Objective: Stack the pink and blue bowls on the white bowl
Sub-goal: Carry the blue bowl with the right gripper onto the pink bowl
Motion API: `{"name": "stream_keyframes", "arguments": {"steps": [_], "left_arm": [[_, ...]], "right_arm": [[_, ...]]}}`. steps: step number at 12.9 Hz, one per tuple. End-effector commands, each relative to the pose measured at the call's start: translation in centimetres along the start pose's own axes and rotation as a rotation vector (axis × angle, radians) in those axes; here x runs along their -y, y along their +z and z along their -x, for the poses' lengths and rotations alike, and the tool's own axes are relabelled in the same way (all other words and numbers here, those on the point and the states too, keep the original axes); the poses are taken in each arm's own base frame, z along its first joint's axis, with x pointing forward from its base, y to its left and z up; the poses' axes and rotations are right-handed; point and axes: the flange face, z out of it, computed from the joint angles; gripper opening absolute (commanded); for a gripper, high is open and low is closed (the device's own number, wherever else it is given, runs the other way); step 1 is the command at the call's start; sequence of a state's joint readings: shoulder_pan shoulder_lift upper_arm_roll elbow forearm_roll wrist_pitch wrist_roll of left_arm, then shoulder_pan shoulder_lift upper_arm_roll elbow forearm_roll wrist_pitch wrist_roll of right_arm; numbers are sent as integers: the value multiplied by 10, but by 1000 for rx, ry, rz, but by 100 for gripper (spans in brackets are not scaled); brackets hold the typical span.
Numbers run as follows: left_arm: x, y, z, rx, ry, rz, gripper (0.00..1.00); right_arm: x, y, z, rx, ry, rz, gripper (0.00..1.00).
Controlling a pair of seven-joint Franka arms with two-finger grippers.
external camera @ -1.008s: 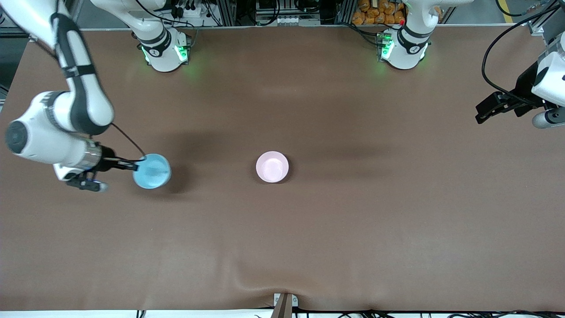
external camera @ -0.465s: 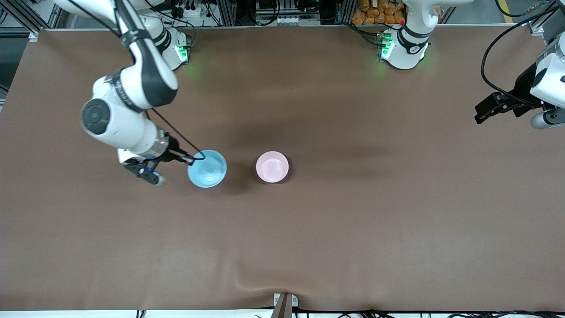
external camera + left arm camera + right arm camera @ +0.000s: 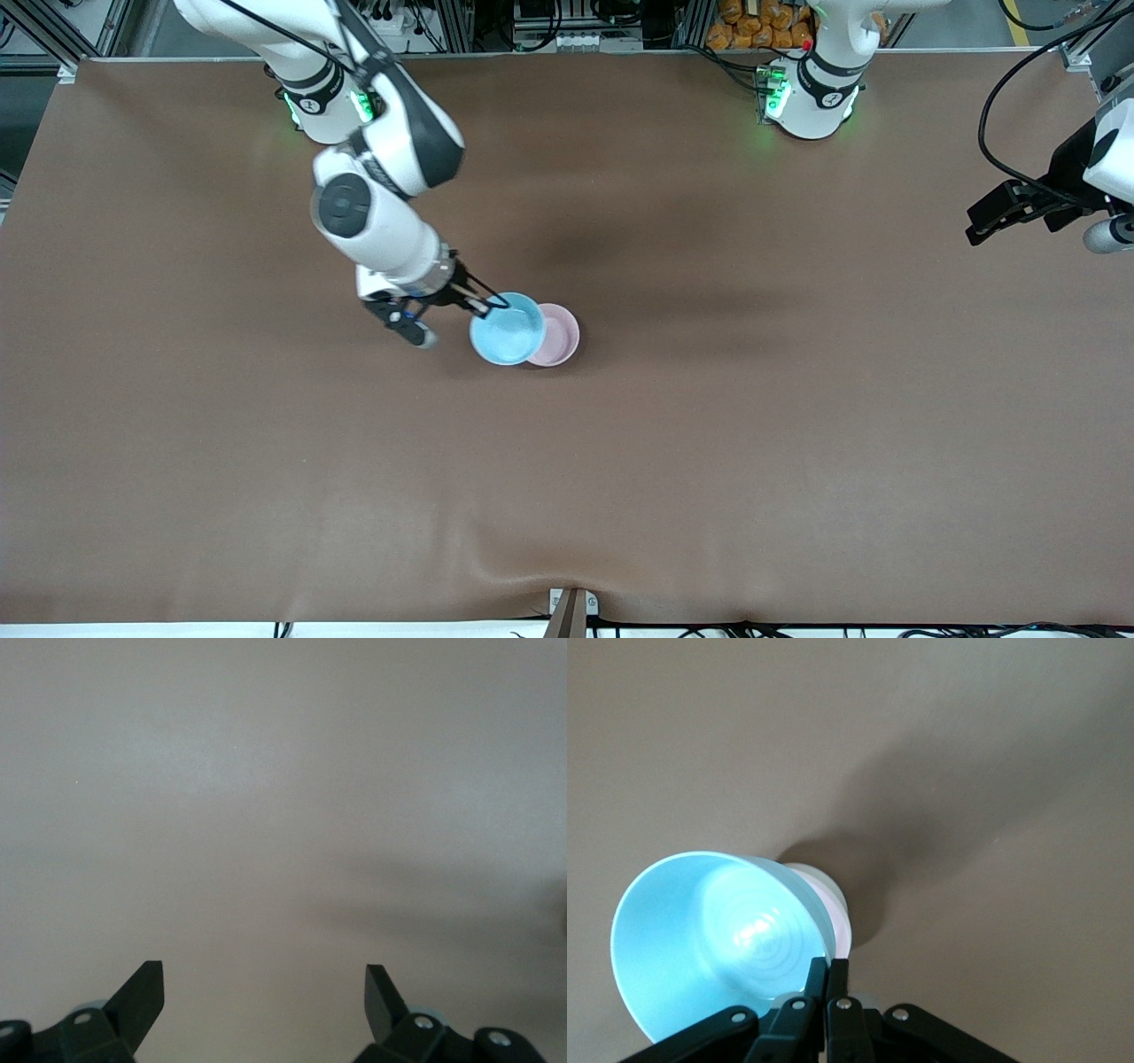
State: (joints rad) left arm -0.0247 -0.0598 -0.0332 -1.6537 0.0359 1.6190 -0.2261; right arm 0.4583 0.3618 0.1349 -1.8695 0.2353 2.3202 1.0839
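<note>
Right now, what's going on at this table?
The right end effector is shut on the rim of the blue bowl, holding it in the air, partly over the pink bowl that sits mid-table. No separate white bowl shows. The left end effector waits, open, at its own end of the table.

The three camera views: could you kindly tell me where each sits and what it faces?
Front view: high across the table, facing both arm bases; shows the right gripper holding the light blue plastic bowl over the pale pink plastic bowl.
Left wrist view: on the waiting left arm, facing bare table; open left gripper shows.
Right wrist view: on the right arm, facing the blue bowl pinched at its rim.
Shared: front and right wrist views show the blue bowl.
</note>
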Motion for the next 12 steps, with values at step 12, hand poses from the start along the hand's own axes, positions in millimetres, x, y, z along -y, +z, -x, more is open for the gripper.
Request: {"name": "stream_keyframes", "arguments": {"steps": [12], "left_arm": [[-12,-5,2,-22,44,71,100]], "right_arm": [[15,78,33,-32,32,19,0]]}}
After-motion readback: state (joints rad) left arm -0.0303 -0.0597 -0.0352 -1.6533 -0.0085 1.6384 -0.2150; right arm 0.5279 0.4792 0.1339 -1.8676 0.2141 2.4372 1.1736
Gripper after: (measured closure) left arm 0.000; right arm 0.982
